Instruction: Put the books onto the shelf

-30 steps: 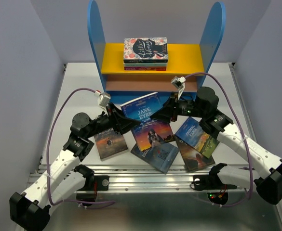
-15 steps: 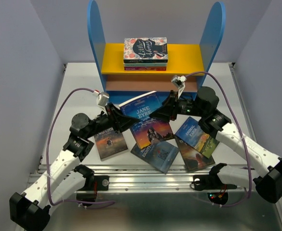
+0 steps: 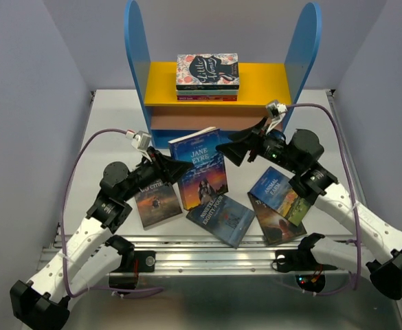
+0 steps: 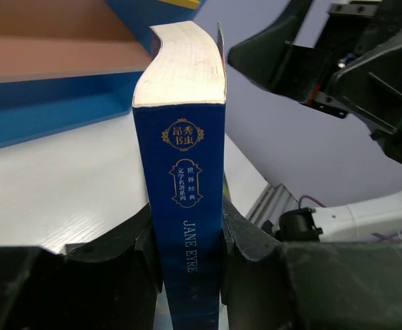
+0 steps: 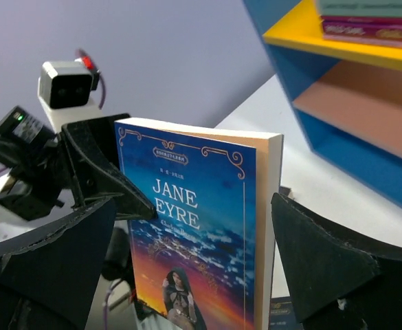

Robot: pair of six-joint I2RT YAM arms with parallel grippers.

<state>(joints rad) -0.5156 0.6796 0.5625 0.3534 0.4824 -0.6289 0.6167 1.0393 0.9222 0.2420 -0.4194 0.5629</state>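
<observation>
left pincer (image 3: 175, 168) pinched the jane eyre book (image 3: 202, 165) by its spine, long side standing up. right pincer (image 3: 229, 150) was spread wide, just beside the book. the shelf (image 3: 136, 62) stood right behind it, away from both arms.

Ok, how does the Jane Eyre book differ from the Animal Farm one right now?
Jane Eyre stands upright, its spine pinched by the left gripper; Animal Farm lies flat, untouched. Jane Eyre sits closer to the shelf than Animal Farm. Both are blue-covered paperbacks, neither shelved yet.
</observation>
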